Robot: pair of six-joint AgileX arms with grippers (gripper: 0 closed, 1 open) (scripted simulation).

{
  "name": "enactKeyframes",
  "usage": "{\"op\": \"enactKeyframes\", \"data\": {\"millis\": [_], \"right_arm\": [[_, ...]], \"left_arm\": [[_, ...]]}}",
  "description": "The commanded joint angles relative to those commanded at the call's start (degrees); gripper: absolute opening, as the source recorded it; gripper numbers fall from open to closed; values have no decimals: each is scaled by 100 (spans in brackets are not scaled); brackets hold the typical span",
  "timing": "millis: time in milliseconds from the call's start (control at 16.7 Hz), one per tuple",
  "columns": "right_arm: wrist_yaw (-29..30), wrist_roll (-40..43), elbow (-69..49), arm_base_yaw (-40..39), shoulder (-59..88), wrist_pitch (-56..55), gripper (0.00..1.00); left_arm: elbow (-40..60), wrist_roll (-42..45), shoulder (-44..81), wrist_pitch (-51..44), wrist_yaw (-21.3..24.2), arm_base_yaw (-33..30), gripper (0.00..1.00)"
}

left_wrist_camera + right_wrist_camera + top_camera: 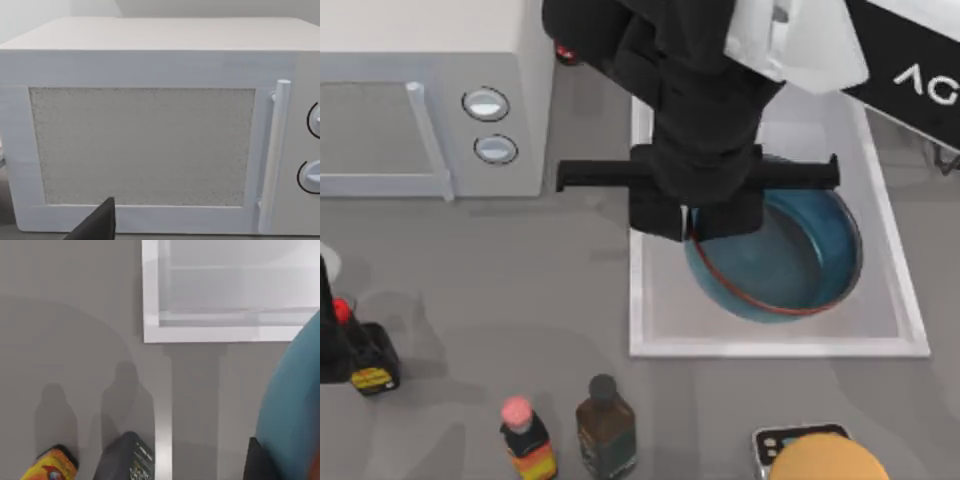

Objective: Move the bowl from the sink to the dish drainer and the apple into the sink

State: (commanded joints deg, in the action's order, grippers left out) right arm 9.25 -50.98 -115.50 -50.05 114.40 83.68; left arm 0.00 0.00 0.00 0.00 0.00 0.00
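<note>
The blue bowl [790,255] with its thin red rim hangs tilted over the white sink [650,300]. My right gripper [692,230] comes down from above and is shut on the bowl's left rim, under the black wrist. In the right wrist view the bowl [292,410] bulges beside one dark finger [256,462], with the sink's corner [150,335] beyond. A bit of something red peeks out behind the arm, next to the microwave. The dish drainer is out of view. My left arm is parked at the left, one dark finger [97,225] facing the microwave door.
A white microwave [420,110] fills the back left. A pink-capped bottle [525,440] and a dark bottle [605,425] stand at the front, and a black bottle with a yellow label [365,365] at the left edge. A tan-orange round thing [825,458] sits front right.
</note>
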Motion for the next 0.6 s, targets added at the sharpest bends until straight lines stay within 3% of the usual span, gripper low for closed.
{"op": "enactKeyframes", "data": {"millis": [240,600], "right_arm": [[46,-502,673,-541,-1137,546,0],[53,-605,794,-625,-1349,643,0]], "left_arm": [[0,0,0,0,0,0,100],[0,0,0,0,0,0,100]]}}
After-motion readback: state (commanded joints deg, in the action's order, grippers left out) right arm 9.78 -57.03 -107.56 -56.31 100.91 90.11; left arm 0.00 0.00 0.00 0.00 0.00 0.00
